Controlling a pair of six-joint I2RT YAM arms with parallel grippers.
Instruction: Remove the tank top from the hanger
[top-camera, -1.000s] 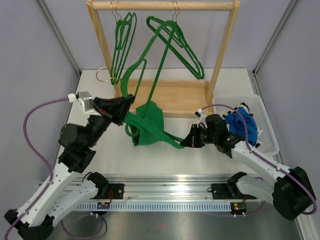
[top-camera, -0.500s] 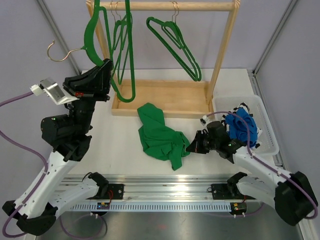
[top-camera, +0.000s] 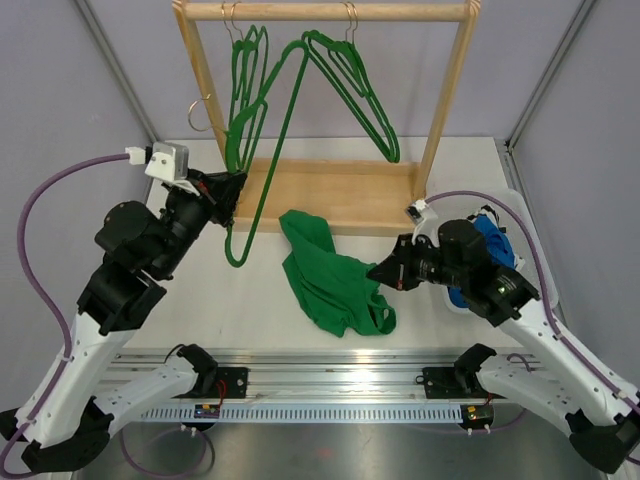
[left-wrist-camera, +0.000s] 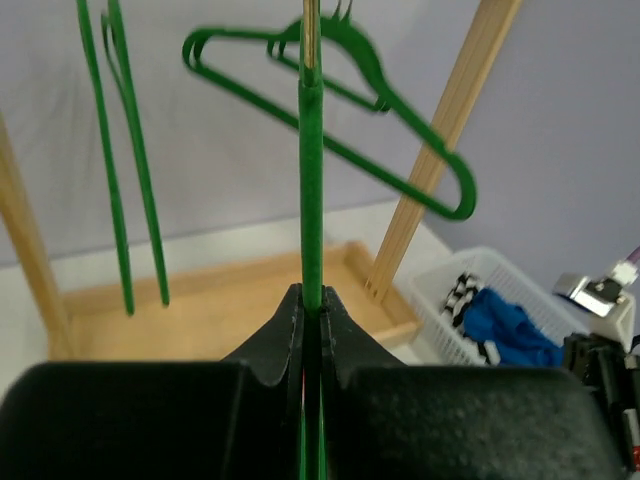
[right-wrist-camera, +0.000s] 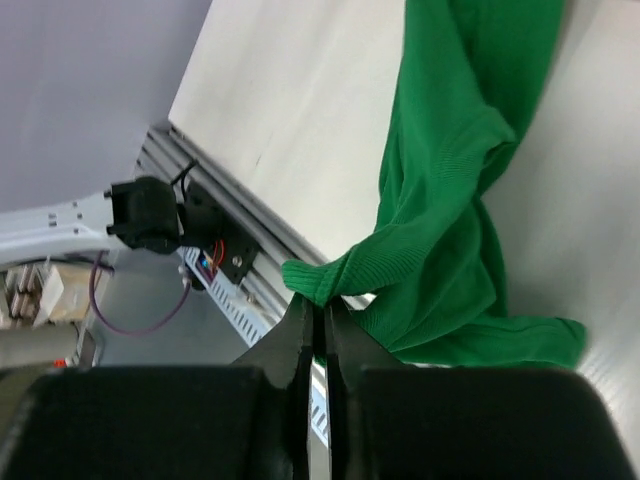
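L arm: elbow up, forearm angled toward the rack (top-camera: 320, 12), left claw (left-wrist-camera: 310, 300) clamped tight on the bare hanger (left-wrist-camera: 311, 180) | R arm: reaching left, well above the worktop (top-camera: 200, 300), right claw (right-wrist-camera: 318, 305) pinched shut on a fold of the tank top (top-camera: 325, 275) | tank top: crumpled heap on worktop, just in front of rack

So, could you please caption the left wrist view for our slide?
Left hand shut on a green hanger before the wooden rack.
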